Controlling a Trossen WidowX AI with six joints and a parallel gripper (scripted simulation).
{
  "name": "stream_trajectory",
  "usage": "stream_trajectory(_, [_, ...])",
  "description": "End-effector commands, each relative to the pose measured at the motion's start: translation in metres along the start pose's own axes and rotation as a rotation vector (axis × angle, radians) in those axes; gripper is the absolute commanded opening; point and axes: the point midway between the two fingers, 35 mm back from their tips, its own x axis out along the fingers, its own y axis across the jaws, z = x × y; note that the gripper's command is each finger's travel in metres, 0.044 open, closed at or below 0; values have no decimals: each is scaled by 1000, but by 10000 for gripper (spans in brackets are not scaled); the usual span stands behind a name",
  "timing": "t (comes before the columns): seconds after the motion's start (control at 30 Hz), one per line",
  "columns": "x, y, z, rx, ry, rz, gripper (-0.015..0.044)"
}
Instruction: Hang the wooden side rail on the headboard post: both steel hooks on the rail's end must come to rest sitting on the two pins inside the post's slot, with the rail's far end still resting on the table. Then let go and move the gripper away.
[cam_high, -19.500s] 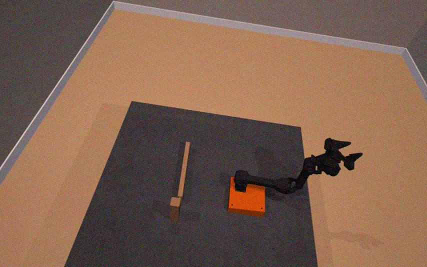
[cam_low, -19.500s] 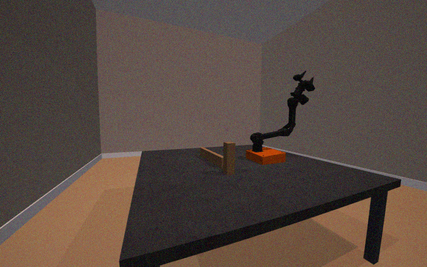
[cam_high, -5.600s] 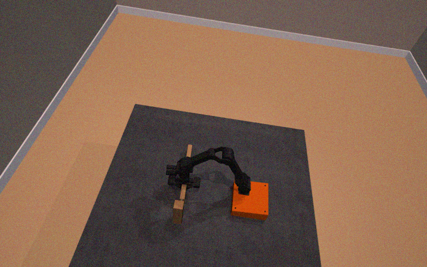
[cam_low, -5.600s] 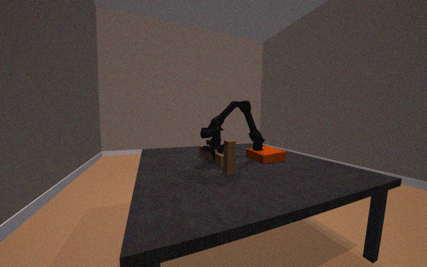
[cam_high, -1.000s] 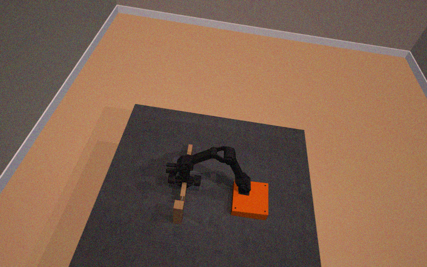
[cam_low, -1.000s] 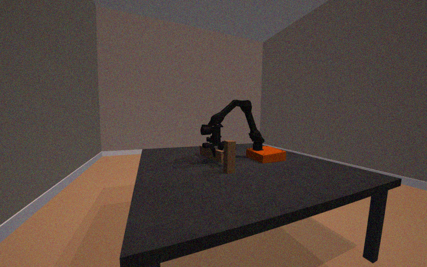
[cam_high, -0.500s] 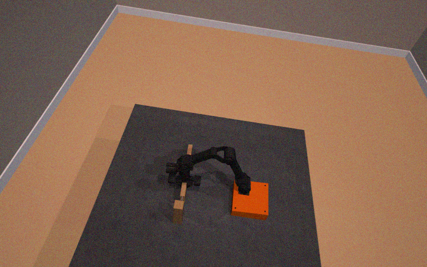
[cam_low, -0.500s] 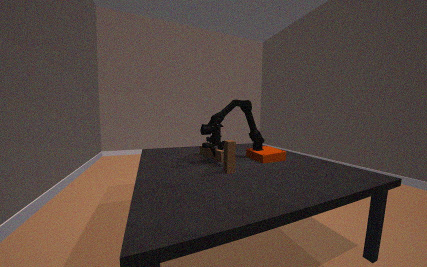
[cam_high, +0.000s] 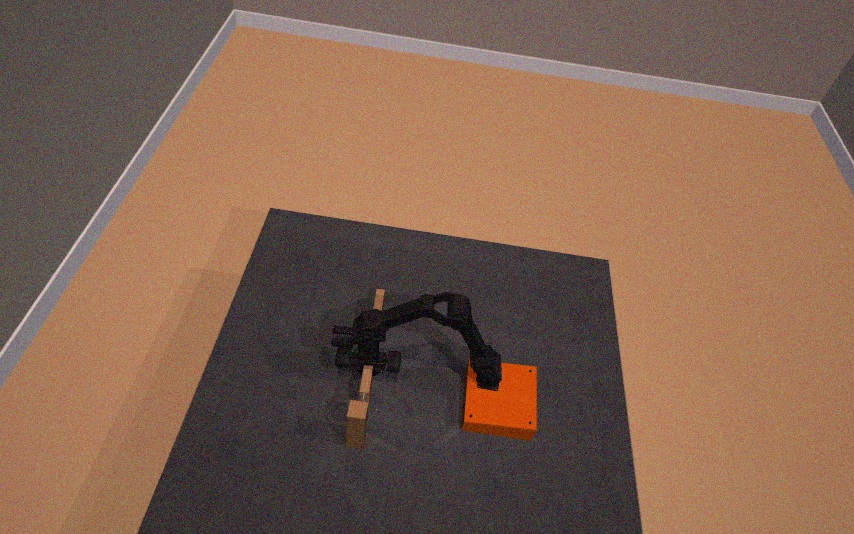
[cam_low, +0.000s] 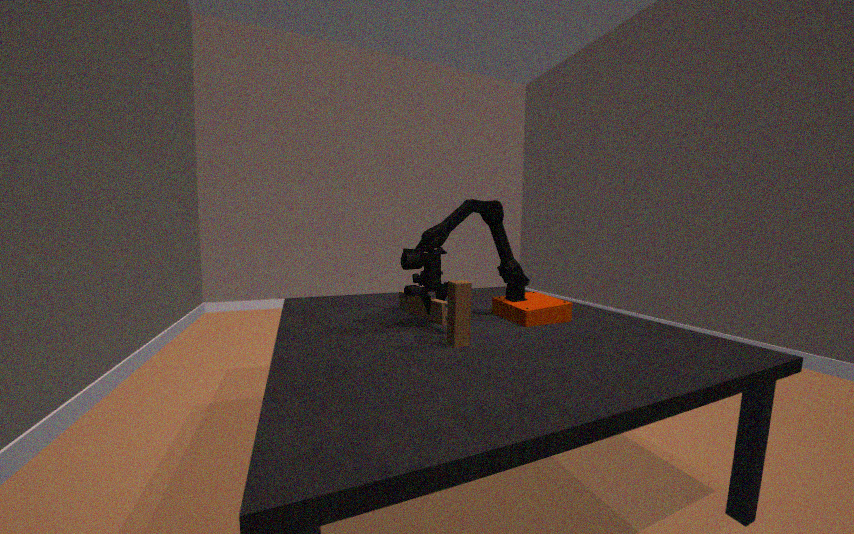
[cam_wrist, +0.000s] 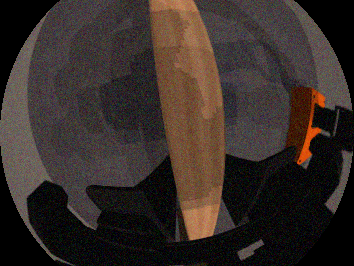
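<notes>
The gripper (cam_high: 365, 352) pinches the wooden side rail (cam_high: 367, 377) (mid-length) — its near end apparently at the headboard post (cam_high: 356, 423), hooks too small to make out.

On the counter (cam_high: 535, 327), the post (cam_high: 356, 423) stands at the rail (cam_high: 366, 379)'s near end; the hand (cam_high: 365, 352) straddles the rail's middle; the arm's base (cam_high: 503, 412) sits to their right.

The gripper (cam_high: 367, 352) clamps the wooden rail (cam_high: 366, 380), whose near end meets the upright post (cam_high: 356, 424).
</notes>
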Motion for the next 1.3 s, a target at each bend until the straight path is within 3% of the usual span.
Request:
stream_trajectory(0.0, [-5, 6, 0, -1, -3, 23, 0])
stream_trajectory(1.27, [-5, 10, -4, -1, -3, 23, 0])
